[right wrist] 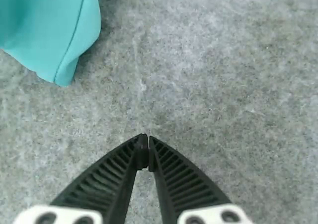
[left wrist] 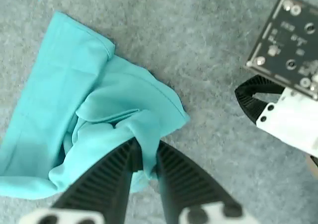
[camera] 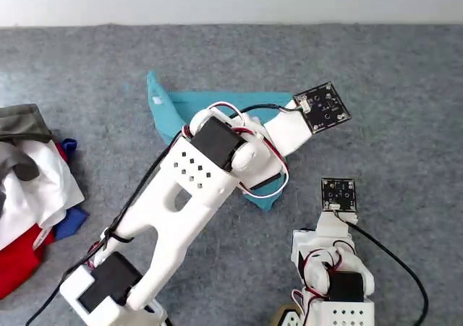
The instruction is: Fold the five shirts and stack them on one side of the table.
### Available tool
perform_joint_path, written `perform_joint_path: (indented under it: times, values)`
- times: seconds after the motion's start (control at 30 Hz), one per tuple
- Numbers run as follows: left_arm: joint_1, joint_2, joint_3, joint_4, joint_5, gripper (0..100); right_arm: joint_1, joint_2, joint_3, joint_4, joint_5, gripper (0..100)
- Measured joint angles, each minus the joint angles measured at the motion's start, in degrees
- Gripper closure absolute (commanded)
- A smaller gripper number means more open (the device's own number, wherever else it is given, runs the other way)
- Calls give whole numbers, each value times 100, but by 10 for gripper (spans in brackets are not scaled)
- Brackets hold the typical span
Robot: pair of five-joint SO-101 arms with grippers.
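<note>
High view: left arm [camera: 181,196] is lying across the teal shirt [camera: 202,100], which is sitting rumpled in the middle of the table [camera: 405,73]. Well to the left of the shirt, a pile [camera: 29,181] of grey, white, red and blue garments is lying heaped and unfolded at the table edge.

Left wrist view: left gripper [left wrist: 144,157] is pinching a bunched fold near the shirt's middle, jaws closed on the cloth. One flat panel is spreading away from the pinch, while the rest is wrinkling around it.

Right wrist view: right gripper [right wrist: 148,147] is hanging over bare table just beside one corner of the shirt, jaws pressed together and holding nothing.

Progress, as judged: the task is appearing to be at an early stage. The shirt is being worked but is not yet lying as a neat fold. No folded stack is showing beside it, and the pile is awaiting folding.
</note>
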Motion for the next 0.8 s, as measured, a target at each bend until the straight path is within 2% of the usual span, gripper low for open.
perform_joint_path:
  times: [0.17,0.37,0.47,0.67,0.8]
  values:
    - [18,0,0,-35,0,985,0,0,0,0,0,985]
    - [-176,-79,-299,554,0,985,0,0,0,0,0,985]
    - [-791,-308,-554,615,18,985,0,0,0,0,0,985]
    - [-2514,-1020,-580,633,18,986,0,0,0,0,0,984]
    - [-3341,-1407,-413,633,18,986,0,0,0,0,0,983]
